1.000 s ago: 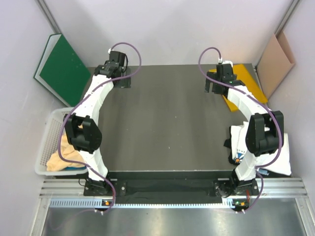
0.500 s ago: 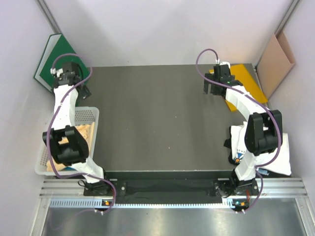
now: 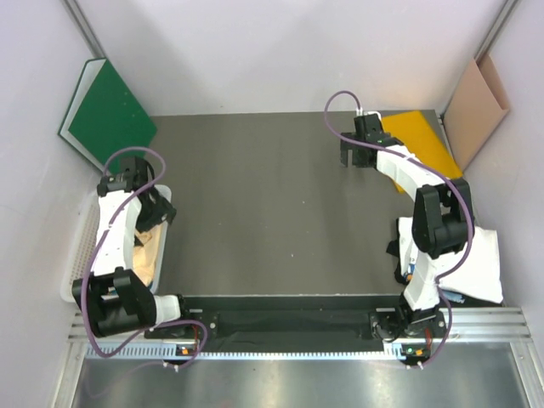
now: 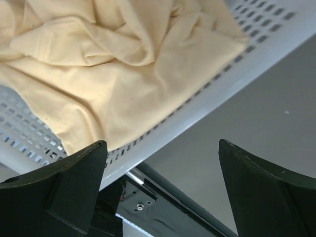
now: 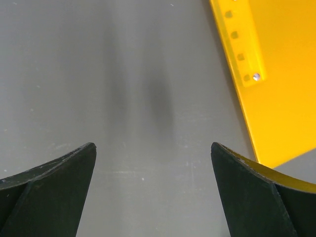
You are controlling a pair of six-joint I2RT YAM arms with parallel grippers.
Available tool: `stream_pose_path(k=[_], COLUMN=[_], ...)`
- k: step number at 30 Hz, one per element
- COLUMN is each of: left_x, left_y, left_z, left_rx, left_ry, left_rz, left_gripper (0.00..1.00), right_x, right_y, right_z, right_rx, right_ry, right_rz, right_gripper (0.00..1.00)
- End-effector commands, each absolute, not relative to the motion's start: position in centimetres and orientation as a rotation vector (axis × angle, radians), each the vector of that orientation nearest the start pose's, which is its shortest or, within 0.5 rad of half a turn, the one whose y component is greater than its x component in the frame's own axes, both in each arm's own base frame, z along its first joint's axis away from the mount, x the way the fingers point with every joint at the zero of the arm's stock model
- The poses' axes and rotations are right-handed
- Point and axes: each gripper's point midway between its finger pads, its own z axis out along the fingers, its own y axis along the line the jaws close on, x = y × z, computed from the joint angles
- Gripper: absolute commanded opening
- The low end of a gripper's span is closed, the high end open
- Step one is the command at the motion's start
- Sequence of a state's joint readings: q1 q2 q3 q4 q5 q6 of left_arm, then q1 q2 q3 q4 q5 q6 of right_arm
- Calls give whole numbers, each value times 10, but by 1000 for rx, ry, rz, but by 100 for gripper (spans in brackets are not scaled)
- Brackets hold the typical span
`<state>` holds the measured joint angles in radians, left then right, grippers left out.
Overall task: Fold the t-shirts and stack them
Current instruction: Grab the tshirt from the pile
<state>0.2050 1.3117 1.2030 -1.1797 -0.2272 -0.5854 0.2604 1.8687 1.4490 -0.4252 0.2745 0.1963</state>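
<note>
A pale peach-yellow t-shirt [image 4: 113, 64] lies crumpled in the white perforated basket [image 4: 197, 108] at the table's left edge; the top view shows it there too [image 3: 150, 252]. My left gripper [image 4: 163, 197] is open and empty, hovering over the basket's table-side rim [image 3: 153, 209]. A white t-shirt with small print [image 3: 478, 263] lies off the table's right side by the right arm's base. My right gripper [image 5: 153, 192] is open and empty over bare table at the far right [image 3: 348, 156]. A bit of blue cloth shows beside the white t-shirt.
The flat bright-yellow folder [image 3: 418, 141] lies at the table's far right corner, just right of my right gripper [image 5: 281, 74]. A green board [image 3: 110, 119] leans at the far left, and a cardboard piece [image 3: 476, 98] at the far right wall.
My left arm has swung from the table's far left down to the basket and now hangs over the peach shirt. My right gripper has shifted slightly left, away from the folder.
</note>
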Motion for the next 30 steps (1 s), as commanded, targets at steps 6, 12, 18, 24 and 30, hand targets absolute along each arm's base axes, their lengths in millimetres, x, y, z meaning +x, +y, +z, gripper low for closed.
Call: stream_pose_path(k=[6, 12, 18, 24, 30], left_x=[194, 200, 213, 244, 244], left_y=[96, 112, 129, 123, 111], left_z=[138, 134, 106, 73, 39], left_rx=[-1245, -1304, -1432, -1434, -1462], left_ry=[2554, 2474, 2472, 2537, 2674], left_rz=[557, 515, 355, 146, 62], left_gripper=[99, 99, 99, 99, 41], right_x=[491, 488, 486, 487, 486], right_y=[113, 118, 120, 122, 123], right_z=[127, 119, 113, 114, 110], right_rx=[-31, -50, -57, -60, -52], right_ry=[2338, 2361, 2374, 2374, 2382], right_rz=[-77, -73, -68, -64, -58], right_gripper=[100, 100, 100, 100, 99])
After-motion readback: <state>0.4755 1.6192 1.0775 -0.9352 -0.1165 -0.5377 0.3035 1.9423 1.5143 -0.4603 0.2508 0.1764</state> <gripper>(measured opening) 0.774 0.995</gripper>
